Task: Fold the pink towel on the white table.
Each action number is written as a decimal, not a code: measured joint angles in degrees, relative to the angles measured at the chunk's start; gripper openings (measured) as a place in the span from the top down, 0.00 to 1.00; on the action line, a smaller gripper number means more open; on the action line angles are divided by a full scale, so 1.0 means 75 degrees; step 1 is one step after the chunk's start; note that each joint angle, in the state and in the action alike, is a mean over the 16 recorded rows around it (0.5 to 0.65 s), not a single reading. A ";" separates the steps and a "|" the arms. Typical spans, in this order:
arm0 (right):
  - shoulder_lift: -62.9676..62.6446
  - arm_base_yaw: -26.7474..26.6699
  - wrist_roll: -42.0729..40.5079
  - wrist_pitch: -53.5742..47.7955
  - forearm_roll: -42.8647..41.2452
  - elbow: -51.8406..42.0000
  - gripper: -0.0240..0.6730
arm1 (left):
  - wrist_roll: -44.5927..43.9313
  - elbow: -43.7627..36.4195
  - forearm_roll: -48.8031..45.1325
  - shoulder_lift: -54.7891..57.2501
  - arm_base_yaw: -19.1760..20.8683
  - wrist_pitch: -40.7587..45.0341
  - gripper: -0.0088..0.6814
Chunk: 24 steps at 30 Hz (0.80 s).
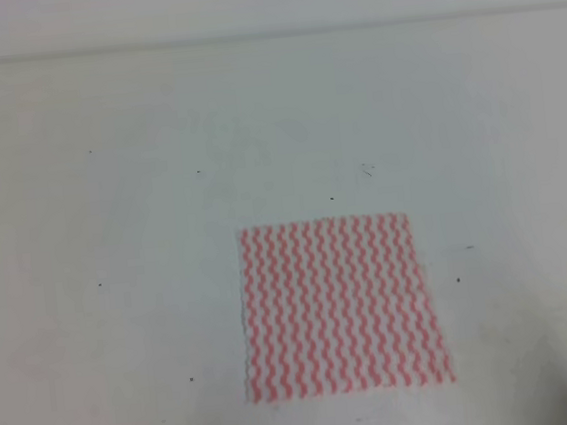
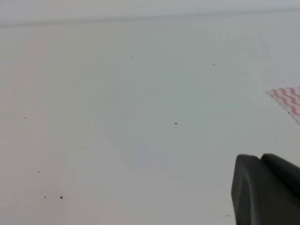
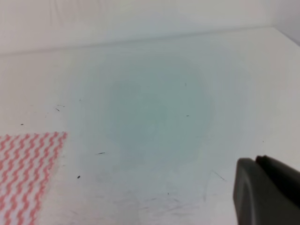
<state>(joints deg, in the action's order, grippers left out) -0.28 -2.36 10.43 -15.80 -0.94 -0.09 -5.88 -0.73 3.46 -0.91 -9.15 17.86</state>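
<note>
Clearly thin and limp, the pink towel point(image 1: 340, 305) lies flat on the white table point(image 1: 115, 239), right of the left gripper point(image 2: 267, 190) and left of the right gripper point(image 3: 267, 190); pinch corners. Neither gripper's opening is visible; both look empty.

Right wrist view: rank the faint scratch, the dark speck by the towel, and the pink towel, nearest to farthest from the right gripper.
From the right gripper, at the lower right:
1. faint scratch, just left of it.
2. dark speck, lower left, just off the towel's edge.
3. pink towel, lower-left corner of the view, flat on the white table.
</note>
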 joint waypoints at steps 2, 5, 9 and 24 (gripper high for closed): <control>0.0000 0.0000 0.0000 0.0000 0.0000 0.0000 0.99 | -0.0001 0.0011 0.0001 0.0013 0.0000 0.0006 1.00; 0.0000 0.0000 0.0000 0.0000 0.0000 0.0000 0.99 | -0.0001 0.0023 0.0002 0.0026 0.0001 0.0013 1.00; -0.0013 -0.0001 0.0000 0.0000 0.0000 0.0000 0.99 | 0.0000 0.0000 0.0000 0.0000 0.0000 -0.0028 1.00; -0.0039 -0.0002 0.0003 0.0100 0.0033 -0.0012 0.99 | 0.0060 -0.0080 0.0157 -0.0077 -0.0002 -0.0505 0.99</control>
<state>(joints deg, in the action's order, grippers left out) -0.57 -2.37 10.45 -15.05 -0.70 -0.18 -5.43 -1.32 4.64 -1.49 -9.17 14.07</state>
